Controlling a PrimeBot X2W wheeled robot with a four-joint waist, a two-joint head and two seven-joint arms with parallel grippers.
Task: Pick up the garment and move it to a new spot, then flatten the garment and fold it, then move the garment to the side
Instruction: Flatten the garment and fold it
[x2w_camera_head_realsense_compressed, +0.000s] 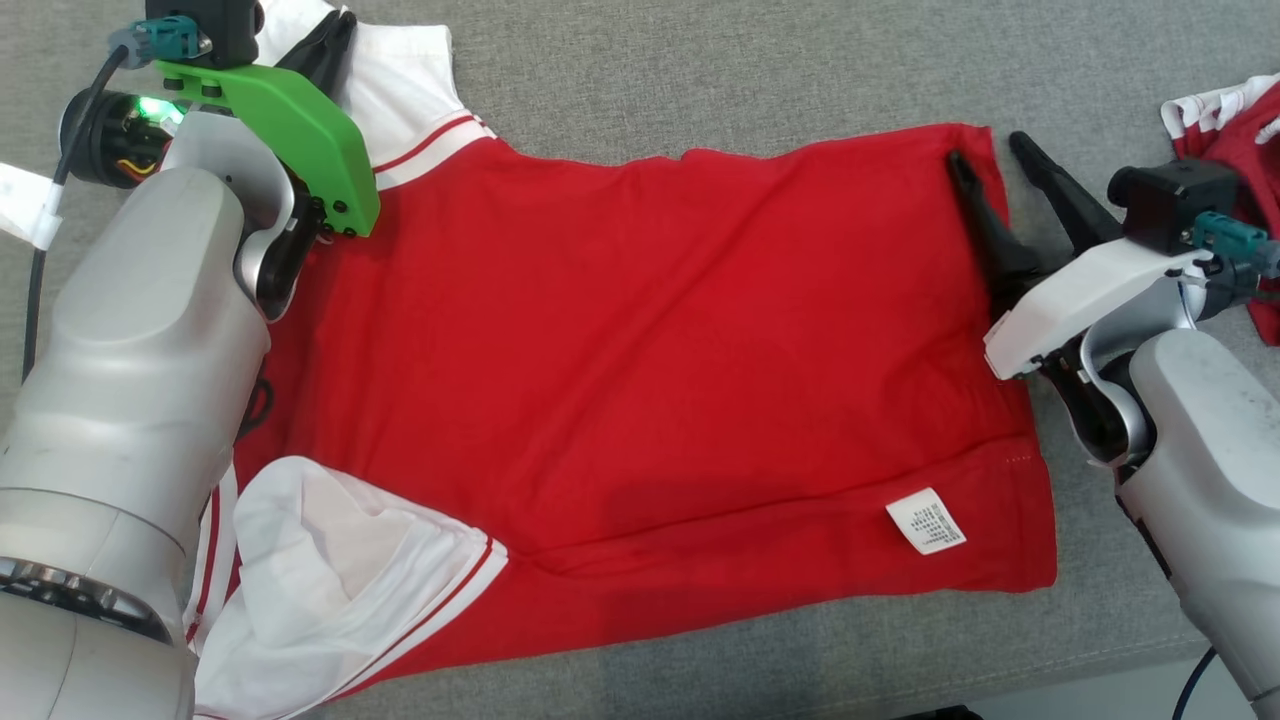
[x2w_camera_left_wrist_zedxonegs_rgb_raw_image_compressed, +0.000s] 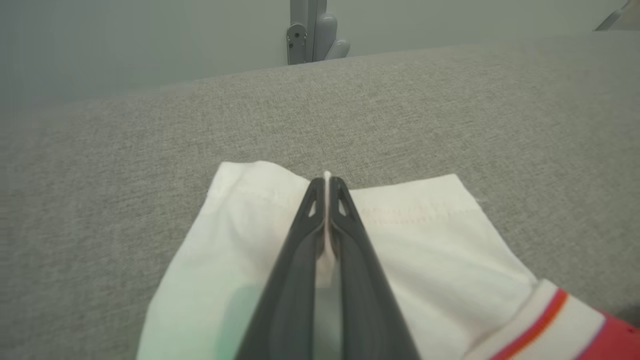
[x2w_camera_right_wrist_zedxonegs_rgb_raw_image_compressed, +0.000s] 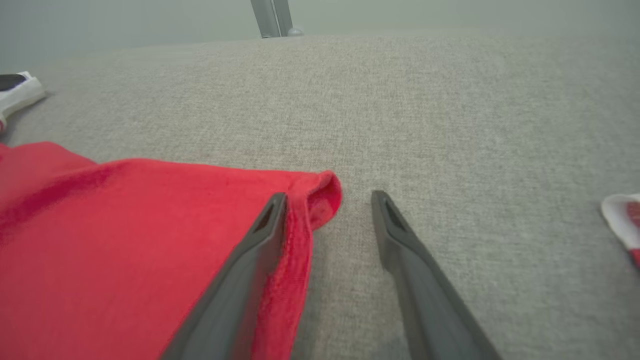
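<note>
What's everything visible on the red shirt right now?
The red shirt looks like soft knit, with white sleeves trimmed in red stripes and a white care label near the hem. It lies spread, mildly wrinkled, on the grey fabric surface. The left gripper is shut on the far sleeve; the open right gripper straddles a hem corner.
</note>
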